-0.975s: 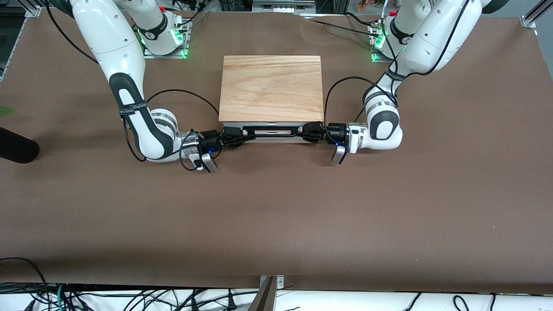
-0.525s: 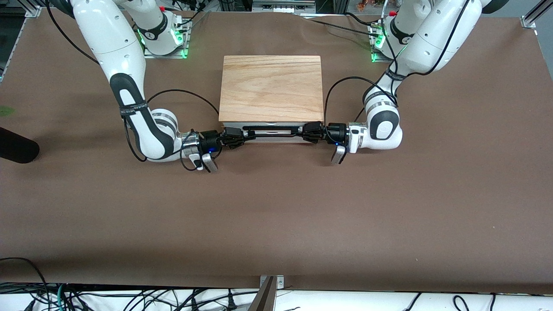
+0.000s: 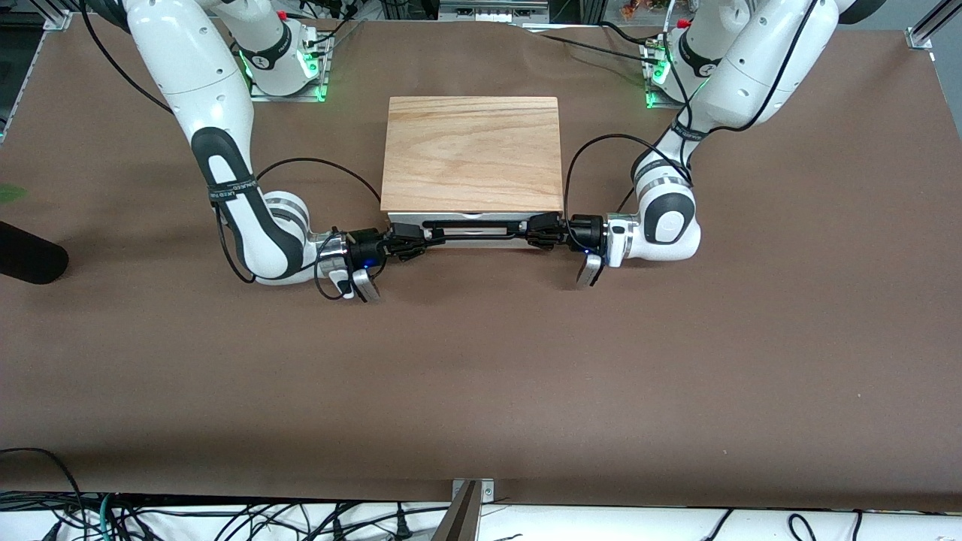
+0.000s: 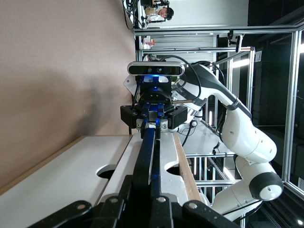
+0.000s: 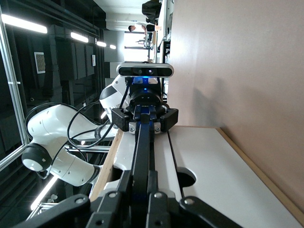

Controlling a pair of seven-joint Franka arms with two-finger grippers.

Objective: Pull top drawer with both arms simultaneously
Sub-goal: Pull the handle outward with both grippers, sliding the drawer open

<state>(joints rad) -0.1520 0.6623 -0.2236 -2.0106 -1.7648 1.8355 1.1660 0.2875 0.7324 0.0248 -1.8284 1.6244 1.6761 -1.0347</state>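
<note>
The top drawer (image 3: pixel 473 234) shows its white front just below the near edge of the oak cabinet top (image 3: pixel 472 154). None of its inside shows. Its black wire handle (image 3: pixel 473 224) runs across the front. My left gripper (image 3: pixel 543 228) is shut on the handle's end toward the left arm. My right gripper (image 3: pixel 408 242) is shut on the other end. In the left wrist view my left gripper (image 4: pixel 145 184) clamps the handle (image 4: pixel 147 152), with the right gripper (image 4: pixel 153 114) at its other end. In the right wrist view my right gripper (image 5: pixel 142 184) clamps the handle (image 5: pixel 141 147).
The cabinet stands on a brown table (image 3: pixel 481 376), between the two arm bases. A second white drawer front with its own notch (image 4: pixel 71 180) lies below the top one. A dark rounded object (image 3: pixel 26 259) sits at the table's edge at the right arm's end.
Both grippers stay shut on the handle. The right wrist has shifted very slightly; the drawer front looks about where it was.
</note>
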